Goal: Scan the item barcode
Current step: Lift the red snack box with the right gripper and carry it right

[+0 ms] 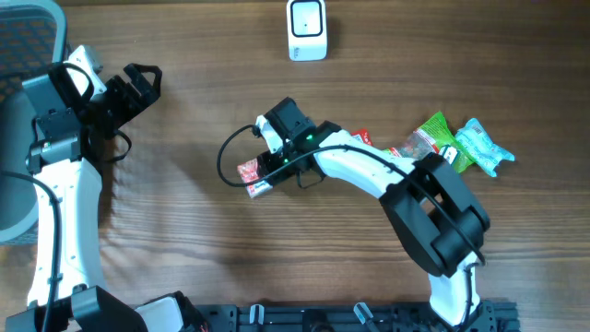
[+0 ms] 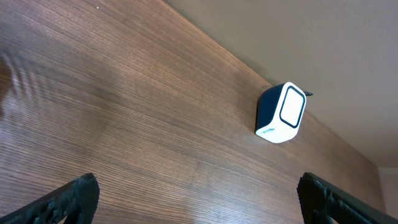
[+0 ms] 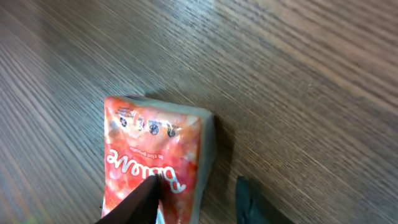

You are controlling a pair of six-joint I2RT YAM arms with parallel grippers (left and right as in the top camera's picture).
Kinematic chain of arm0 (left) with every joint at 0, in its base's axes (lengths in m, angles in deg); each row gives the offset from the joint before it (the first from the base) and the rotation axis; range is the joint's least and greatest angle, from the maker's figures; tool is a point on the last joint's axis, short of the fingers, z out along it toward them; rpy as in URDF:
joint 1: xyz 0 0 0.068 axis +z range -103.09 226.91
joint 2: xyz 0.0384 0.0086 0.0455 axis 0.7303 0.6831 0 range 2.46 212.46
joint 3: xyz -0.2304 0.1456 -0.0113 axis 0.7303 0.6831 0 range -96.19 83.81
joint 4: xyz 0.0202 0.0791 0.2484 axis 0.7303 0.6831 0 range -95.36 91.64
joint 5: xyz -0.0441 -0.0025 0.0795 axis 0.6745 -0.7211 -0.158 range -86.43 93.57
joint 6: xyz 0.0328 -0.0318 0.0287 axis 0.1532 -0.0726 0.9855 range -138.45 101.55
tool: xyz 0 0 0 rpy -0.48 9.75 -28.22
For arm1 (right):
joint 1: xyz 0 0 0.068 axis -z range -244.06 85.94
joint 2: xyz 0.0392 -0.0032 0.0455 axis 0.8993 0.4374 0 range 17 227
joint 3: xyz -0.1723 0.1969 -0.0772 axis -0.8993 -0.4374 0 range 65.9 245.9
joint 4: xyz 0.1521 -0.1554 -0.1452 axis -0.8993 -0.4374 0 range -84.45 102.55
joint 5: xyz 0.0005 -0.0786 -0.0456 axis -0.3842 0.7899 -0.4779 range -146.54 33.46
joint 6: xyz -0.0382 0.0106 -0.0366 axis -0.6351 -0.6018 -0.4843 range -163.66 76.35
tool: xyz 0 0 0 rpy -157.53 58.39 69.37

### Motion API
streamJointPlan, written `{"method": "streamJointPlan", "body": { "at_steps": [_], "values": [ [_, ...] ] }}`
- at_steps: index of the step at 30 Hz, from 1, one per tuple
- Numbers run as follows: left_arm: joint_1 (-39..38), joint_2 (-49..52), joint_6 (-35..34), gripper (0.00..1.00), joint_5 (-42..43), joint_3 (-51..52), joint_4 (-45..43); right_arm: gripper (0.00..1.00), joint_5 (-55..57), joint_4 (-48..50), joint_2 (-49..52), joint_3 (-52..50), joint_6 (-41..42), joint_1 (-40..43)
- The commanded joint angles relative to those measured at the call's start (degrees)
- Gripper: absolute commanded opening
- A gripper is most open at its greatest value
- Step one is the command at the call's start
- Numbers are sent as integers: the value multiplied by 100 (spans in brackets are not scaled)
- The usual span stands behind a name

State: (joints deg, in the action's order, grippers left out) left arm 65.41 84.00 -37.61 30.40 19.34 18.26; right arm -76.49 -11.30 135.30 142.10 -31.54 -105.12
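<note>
The item, a red snack packet [image 3: 152, 146] with white lettering, lies flat on the wooden table [image 3: 298, 74]. My right gripper [image 3: 196, 196] stands over its near end. One finger [image 3: 140, 202] rests over the packet's face. The other finger [image 3: 252, 202] is off its right edge with a gap of bare wood between, so the jaws are apart. From overhead, the packet [image 1: 250, 176] pokes out left of the right gripper [image 1: 269, 169]. The white and dark blue scanner [image 1: 307, 29] stands at the far edge, seen also as the scanner [image 2: 282, 113]. My left gripper [image 1: 140, 85] hangs wide open and empty.
A green packet [image 1: 433, 138] and a teal packet [image 1: 483, 148] lie at the right by the right arm's elbow, with another red packet [image 1: 362, 138] partly under the arm. A black cable [image 1: 224, 159] loops left of the right wrist. A grey basket [image 1: 28, 37] sits at the far left.
</note>
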Motion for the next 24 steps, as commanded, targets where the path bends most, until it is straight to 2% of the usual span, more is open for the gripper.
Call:
{"method": "streamJointPlan", "body": {
  "at_steps": [1,11,19,24],
  "values": [
    [15,0,92,100,9,-15,-15,38,-111,2,136,-17,33,2],
    [15,0,92,100,9,-15,-15,40,-660,175,129,-15,2,125],
    [15,0,92,100,9,-15,-15,36,-533,2,142,-59,13,94],
    [15,0,92,100,9,-15,-15,34,-575,90,433,-98,385,42]
  ]
}}
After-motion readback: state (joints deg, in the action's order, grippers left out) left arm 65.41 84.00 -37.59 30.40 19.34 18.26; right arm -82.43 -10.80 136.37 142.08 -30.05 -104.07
